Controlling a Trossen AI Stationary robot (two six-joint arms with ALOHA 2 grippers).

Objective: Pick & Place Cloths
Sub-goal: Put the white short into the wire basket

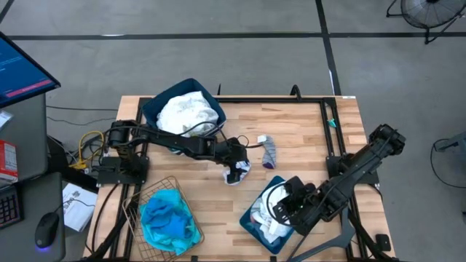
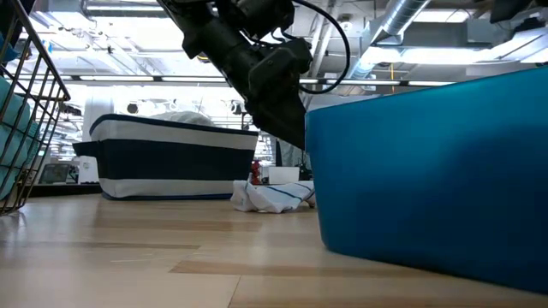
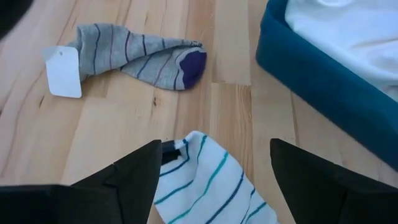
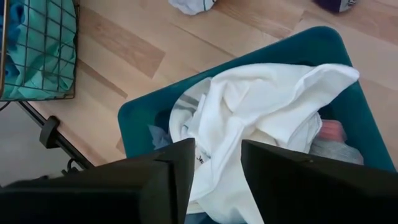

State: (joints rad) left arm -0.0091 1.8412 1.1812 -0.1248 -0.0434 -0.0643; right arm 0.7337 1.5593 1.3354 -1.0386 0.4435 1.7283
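Two wide-spread fingers of the left gripper [image 3: 211, 180] straddle the white striped sock [image 3: 208, 183] on the surface, empty; lower squarely onto the white sock, then close.

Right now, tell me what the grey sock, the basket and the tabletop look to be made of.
Grey sock: soft knit fabric, matte, with thin stripes, a purple toe and limp folds. Basket: thin metal wire, seemingly, in an open grid. Tabletop: light wood planks, smooth, with visible grain and seams.
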